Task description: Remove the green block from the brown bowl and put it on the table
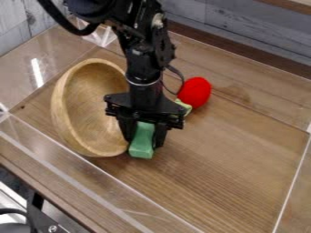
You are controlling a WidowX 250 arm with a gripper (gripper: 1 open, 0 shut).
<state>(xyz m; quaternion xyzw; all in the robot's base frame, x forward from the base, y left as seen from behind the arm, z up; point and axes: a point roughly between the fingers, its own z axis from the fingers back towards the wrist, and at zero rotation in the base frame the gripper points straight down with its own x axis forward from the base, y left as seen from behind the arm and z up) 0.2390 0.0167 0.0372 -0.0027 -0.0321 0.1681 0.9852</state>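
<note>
The brown wooden bowl [80, 107] sits left of centre and looks tipped up, its opening turned toward the arm. Just off the bowl's right rim, my gripper [145, 136] points straight down and is shut on the green block [142, 146]. The block hangs outside the bowl, low over the wooden table [219, 173]. I cannot tell whether its bottom touches the wood. The gripper's left finger is very close to the bowl's rim.
A red ball [195, 89] lies right of the arm, with a small pale green piece [184, 107] beside it, partly hidden by the gripper. Clear plastic walls [35, 150] ring the table. A clear stand [97, 33] is at the back.
</note>
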